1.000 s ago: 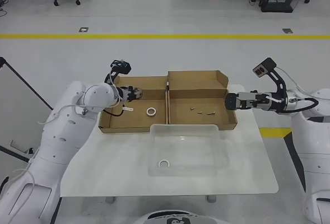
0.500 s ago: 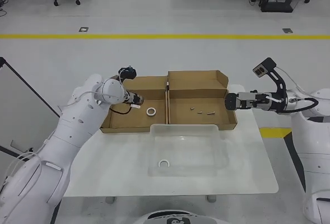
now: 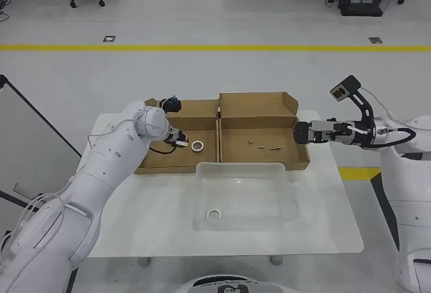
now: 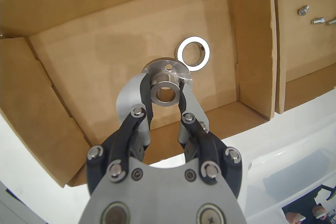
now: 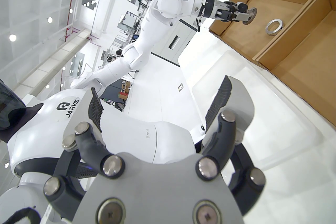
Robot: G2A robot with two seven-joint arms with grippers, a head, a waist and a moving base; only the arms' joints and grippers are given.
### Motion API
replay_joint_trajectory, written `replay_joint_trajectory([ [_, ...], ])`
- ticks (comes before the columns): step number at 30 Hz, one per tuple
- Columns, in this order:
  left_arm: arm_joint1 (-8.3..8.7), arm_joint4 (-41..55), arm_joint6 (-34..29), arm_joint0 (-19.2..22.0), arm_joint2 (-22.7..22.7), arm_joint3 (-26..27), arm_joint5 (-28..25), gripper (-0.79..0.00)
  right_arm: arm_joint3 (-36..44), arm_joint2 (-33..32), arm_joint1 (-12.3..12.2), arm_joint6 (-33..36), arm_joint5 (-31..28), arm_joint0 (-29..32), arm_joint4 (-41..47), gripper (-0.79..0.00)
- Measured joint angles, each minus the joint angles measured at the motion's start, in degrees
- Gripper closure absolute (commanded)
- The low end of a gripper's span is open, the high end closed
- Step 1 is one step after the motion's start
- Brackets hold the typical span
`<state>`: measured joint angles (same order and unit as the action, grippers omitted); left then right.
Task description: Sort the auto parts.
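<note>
White table [image 3: 321, 216] on grey floor [image 3: 200, 73] bears 2 boxes [image 3: 195, 110] [image 3: 259, 103].

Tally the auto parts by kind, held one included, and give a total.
Flanged bushing, in the left gripper: 1
Metal ring: 1
Small bolts: 3
White curved piece, in the clear tray: 1
Total: 6

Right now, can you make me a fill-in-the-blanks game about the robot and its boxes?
1. The flanged bushing is clamped in the robot's ____ gripper.
2. The metal ring lies flat in a box made of ____.
3. The right gripper has its fingers ____.
4. The clear tray sits on a table coloured ____.
Missing words: left; cardboard; open; white.
</note>
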<state>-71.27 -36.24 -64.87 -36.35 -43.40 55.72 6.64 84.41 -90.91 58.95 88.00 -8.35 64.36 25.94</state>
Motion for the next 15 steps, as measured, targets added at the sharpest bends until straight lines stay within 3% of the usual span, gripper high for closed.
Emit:
replay_joint_trajectory([
  [15,-0.11,-1.22,2.15,-1.17,0.03,-0.49,0.75,0.0,0.0,0.0,0.0,0.0,0.0,0.0,0.0,-0.785],
])
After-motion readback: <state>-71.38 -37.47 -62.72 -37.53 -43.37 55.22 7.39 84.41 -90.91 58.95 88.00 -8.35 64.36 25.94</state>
